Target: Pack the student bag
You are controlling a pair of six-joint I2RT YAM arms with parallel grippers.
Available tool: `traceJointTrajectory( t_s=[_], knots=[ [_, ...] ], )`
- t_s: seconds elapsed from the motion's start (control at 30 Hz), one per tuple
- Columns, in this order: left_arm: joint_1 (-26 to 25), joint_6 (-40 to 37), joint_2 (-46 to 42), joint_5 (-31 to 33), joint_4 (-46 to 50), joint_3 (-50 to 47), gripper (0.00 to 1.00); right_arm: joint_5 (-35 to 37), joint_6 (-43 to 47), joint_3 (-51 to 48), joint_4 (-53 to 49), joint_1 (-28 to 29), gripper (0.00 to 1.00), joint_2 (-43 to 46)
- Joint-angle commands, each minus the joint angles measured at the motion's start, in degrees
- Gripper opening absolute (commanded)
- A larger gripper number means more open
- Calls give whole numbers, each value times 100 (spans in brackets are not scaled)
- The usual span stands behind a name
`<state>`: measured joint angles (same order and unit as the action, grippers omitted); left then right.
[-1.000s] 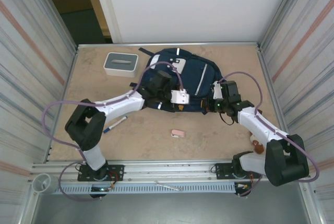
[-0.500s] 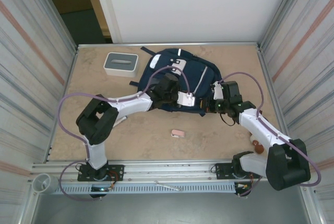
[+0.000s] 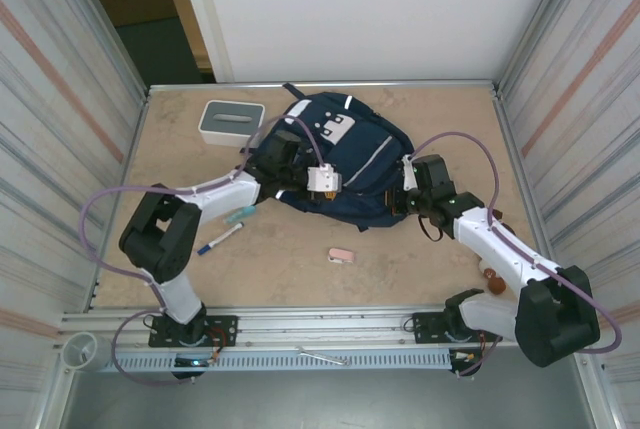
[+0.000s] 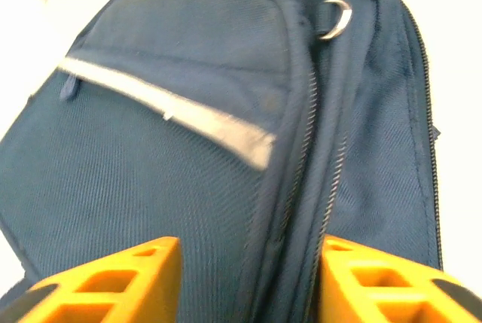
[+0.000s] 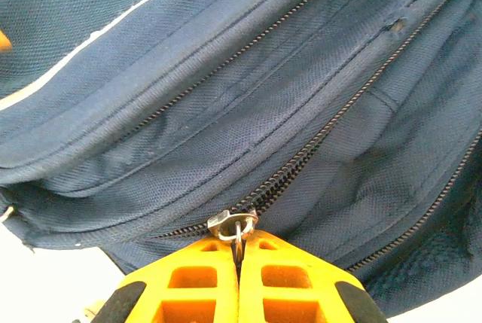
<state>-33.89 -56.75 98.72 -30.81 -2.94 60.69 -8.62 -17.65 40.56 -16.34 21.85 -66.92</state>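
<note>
- At the right gripper, the jaws are pressed fully together, pinching the small metal zip pull at their tips. Taking the tab rather than the cloth looks meant to let the arm draw the slider along the teeth.
- That zip runs along the side of the student bag. The step in hand seems to be opening a compartment so that things can go in.
- At the left gripper, the jaws stand roughly half apart and hold nothing. Navy cloth and a zip seam lie between the yellow fingers. Whether they touch the fabric cannot be told. It is probably poised to pin the bag down against the other arm's pull.
- From above, the bag lies flat toward the far middle of the worktop, with the left arm over its left part and the right arm at its near right edge.
- A grey-and-white box sits just beside the bag's far left corner.
- A pen and a small pink item lie nearer the arms, apart from the bag and likely waiting to be packed.
</note>
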Motion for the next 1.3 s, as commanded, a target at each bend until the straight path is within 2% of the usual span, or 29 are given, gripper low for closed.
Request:
traceJointTrajectory(
  t_s=[0.0, 0.07, 0.13, 0.27, 0.4, 0.43, 0.53, 0.63, 0.67, 0.83, 0.97, 1.1, 1.27],
  knots=[
    [-161, 362, -545, 233, -136, -181, 65, -356, 175, 149, 119, 74, 0, 174],
    [-427, 359, -655, 500, -147, -224, 71, -564, 140, 189, 121, 115, 0, 218],
    [-661, 334, -663, 642, -129, -192, 73, -693, 115, 217, 113, 176, 0, 248],
    [-1151, 192, -375, 987, -91, 92, 72, -833, 37, 261, 119, 317, 0, 269],
    [-1422, 27, 20, 1259, 57, 438, 67, -958, -43, 243, 181, 430, 0, 358],
    [-1436, 8, 93, 1358, 48, 483, 62, -980, -54, 230, 182, 436, 0, 392],
    [-1411, -41, 101, 1522, -21, 509, 38, -913, -29, 147, 121, 415, 0, 503],
    [-1304, -93, -75, 1306, -122, 376, 8, -784, -2, 112, -72, 221, 0, 516],
    [-1250, -82, -171, 1156, -188, 295, 1, -699, -19, 124, -161, 139, 0, 502],
    [-927, 236, -633, 151, -507, -22, 0, 306, -72, 313, -672, -31, 0, 312],
    [-677, 550, -929, -530, -877, -285, 0, 817, -37, 504, -892, -99, 0, 86],
    [-389, 859, -1089, -986, -1255, -536, 0, 734, -20, 650, -854, -237, 0, -114],
    [16, 1049, -1144, -991, -1290, -841, 0, 620, 71, 842, -952, -379, 0, -213]
  ],
)
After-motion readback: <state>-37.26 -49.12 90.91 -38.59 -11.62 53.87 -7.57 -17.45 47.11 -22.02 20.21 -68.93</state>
